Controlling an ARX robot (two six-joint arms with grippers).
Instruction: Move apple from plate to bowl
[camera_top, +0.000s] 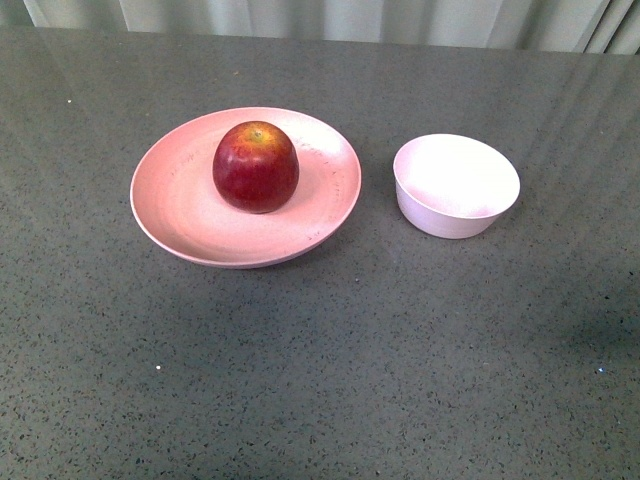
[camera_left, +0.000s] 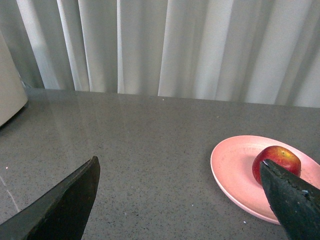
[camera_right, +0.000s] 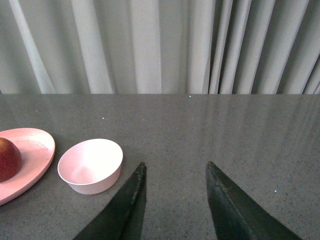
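Note:
The dark-red apple (camera_top: 256, 166) sits upright on the wide pale-pink plate (camera_top: 180, 215), left of centre on the grey table. The small deep pale bowl (camera_top: 456, 185) stands empty to the plate's right, apart from it. Neither arm shows in the front view. In the left wrist view my left gripper (camera_left: 180, 162) is open and empty over bare table, with the apple (camera_left: 280, 157) and plate (camera_left: 232, 167) beside one finger. In the right wrist view my right gripper (camera_right: 176, 164) is open and empty, with the bowl (camera_right: 91, 165), plate (camera_right: 35, 150) and apple (camera_right: 9, 159) off to one side.
The table is a dark grey speckled surface (camera_top: 320, 380). Pale pleated curtains (camera_right: 160, 45) hang behind its far edge. A white rounded object (camera_left: 10, 85) shows at the edge of the left wrist view.

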